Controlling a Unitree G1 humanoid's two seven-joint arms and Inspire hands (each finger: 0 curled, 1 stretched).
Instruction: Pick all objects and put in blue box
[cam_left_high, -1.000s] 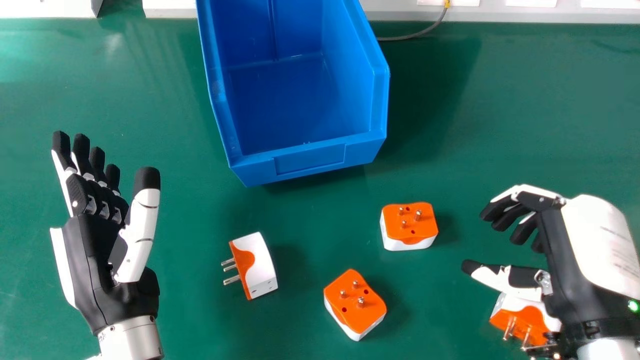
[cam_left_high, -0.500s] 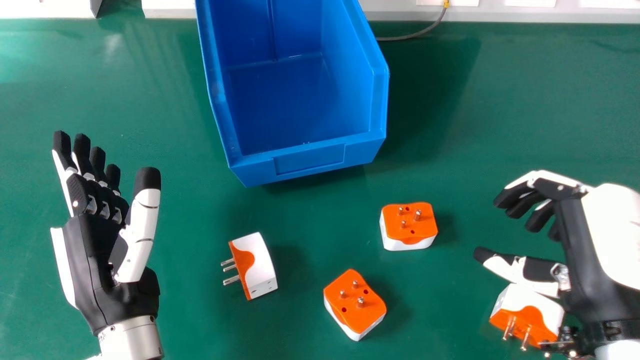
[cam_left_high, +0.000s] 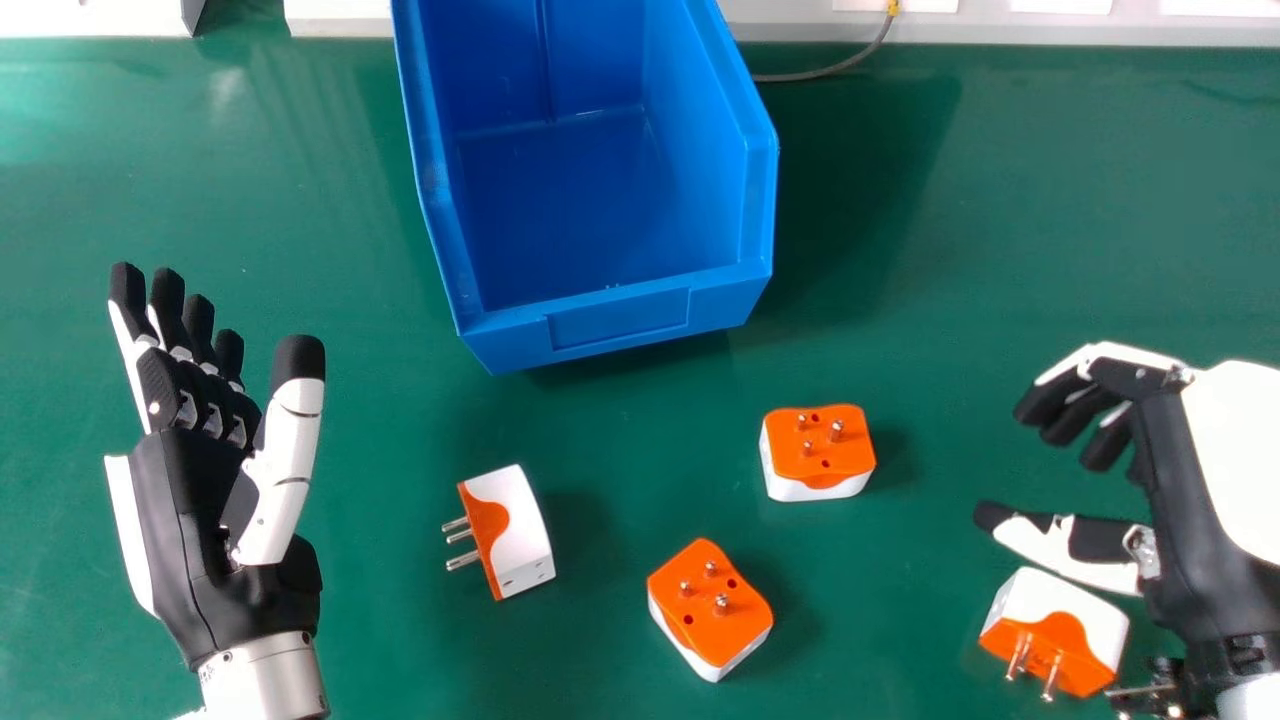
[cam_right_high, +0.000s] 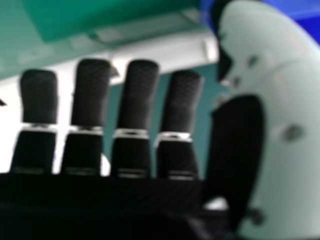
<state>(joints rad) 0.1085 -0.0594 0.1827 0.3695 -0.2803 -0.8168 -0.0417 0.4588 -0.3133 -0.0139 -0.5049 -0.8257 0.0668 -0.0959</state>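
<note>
My left hand (cam_left_high: 200, 520) rests over the table's left side, palm facing inward, fingers extended, holding nothing. At the right edge my right hand (cam_left_high: 1180, 470) is above the table with relaxed fingers and nothing between them and the thumb; in the right hand view the hand (cam_right_high: 132, 100) has its fingers extended. One orange-and-white adapter (cam_left_high: 1058, 625) lies just below its thumb, partly beside the wrist. Another adapter (cam_left_high: 818, 450) sits right of centre, pins up, and a third (cam_left_high: 708, 608) lies nearer the front. A white-and-orange adapter (cam_left_high: 512, 530) lies on its side, pins facing left. The blue box (cam_left_high: 620, 318) stands at the back.
The green table (cam_left_high: 340, 240) carries everything. A grey cable (cam_left_high: 830, 70) runs behind the box's right side, and white blocks (cam_left_high: 95, 18) line the far edge.
My right hand has moved to the right, uncovering more of the adapter below its thumb. The left hand has barely shifted, and the adapters and box lie where they were.
</note>
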